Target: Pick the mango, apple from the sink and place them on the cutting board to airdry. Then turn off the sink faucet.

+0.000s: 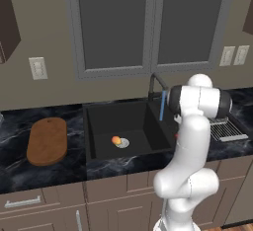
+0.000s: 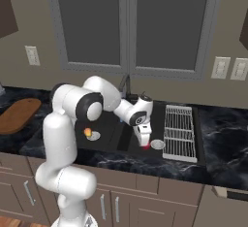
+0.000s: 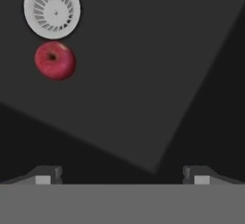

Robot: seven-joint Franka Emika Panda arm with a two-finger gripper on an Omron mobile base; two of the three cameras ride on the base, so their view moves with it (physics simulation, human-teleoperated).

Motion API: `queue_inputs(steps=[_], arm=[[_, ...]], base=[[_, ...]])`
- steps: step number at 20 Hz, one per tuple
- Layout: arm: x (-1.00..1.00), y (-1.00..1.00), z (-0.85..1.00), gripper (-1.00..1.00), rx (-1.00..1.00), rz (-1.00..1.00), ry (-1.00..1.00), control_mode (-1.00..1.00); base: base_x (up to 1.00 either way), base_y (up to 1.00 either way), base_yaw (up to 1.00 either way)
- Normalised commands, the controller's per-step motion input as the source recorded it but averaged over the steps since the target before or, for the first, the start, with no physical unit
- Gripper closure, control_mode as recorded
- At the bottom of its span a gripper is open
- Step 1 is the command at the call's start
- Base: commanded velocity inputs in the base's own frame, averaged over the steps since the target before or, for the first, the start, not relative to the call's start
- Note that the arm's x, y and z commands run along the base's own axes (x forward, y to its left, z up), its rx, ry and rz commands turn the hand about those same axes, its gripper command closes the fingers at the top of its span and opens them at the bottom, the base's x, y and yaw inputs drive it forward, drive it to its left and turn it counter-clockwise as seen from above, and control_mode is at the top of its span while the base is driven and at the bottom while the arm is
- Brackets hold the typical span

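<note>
A grey-framed double window with dark panes fills the beige wall behind the counter, a black marbled slab running the full width. White switch plates sit on the wall: one left of the window and two to its right. Below the counter's front edge run light wood cabinets with silver handles, and dark upper cabinets hang at the top corners.

The arm is glossy white, built of thick rounded segments that swell into bulbous joints. Dark, near-black bands ring the joints, plainest at the wide cylindrical shoulder cap. A smaller white wrist housing carries a round dark disc on its side. The claw ends in two small dark fingertips, each with a pale grey square pad.
</note>
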Motion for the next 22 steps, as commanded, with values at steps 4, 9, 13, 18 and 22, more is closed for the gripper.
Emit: queue_inputs(steps=[4, 9, 13, 18, 22], arm=[[0.21, -0.07, -0.20, -1.00, 0.00, 0.00, 0.00, -1.00], [0.19, -0.05, -0.23, -1.00, 0.00, 0.00, 0.00, -1.00], [0.21, -0.03, -0.24, -1.00, 0.00, 0.00, 0.00, -1.00], [0.25, -0.02, -0.24, -1.00, 0.00, 0.00, 0.01, -1.00], [0.25, -0.05, -0.22, -1.00, 0.00, 0.00, 0.00, -1.00]], base=[[0.00, 0.00, 0.00], [0.00, 0.00, 0.00], [0.00, 0.00, 0.00], [0.00, 0.00, 0.00], [0.00, 0.00, 0.00]])
